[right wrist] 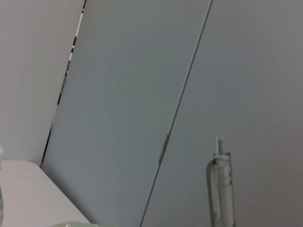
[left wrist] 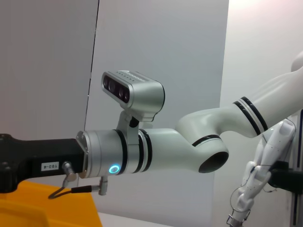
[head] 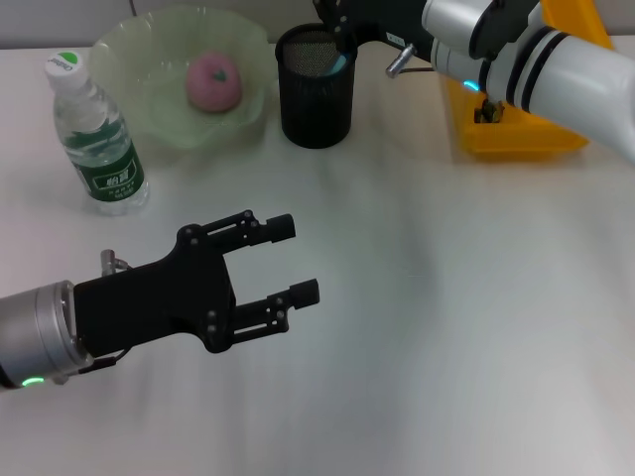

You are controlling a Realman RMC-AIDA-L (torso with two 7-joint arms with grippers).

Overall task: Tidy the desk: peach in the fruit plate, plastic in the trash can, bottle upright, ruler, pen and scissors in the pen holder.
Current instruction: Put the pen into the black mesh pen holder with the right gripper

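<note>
A white desk [head: 476, 327] fills the head view. On it the bottle [head: 96, 139] stands upright at the far left, clear plastic with a white cap topped by a green dot and a green label whose writing is too small to read. Just beside it the pale green fruit plate [head: 139, 94] holds the pink peach [head: 213, 81]. The black mesh pen holder [head: 317, 89] stands next to the plate, and a yellow trash can [head: 516, 134] sits at the far right. The left gripper [head: 294, 260] hovers low over the near desk, its two black fingers spread wide and holding nothing. The right gripper [head: 342, 35] is over the pen holder's mouth; whether its fingers are parted or closed I cannot tell.

The left wrist view looks sideways at the right arm [left wrist: 189, 146] against grey wall panels, a small illegible tag on its black part, the trash can's yellow corner below.

The right wrist view shows wall panels and a clear pen [right wrist: 220, 189] standing upright, tip uppermost.
</note>
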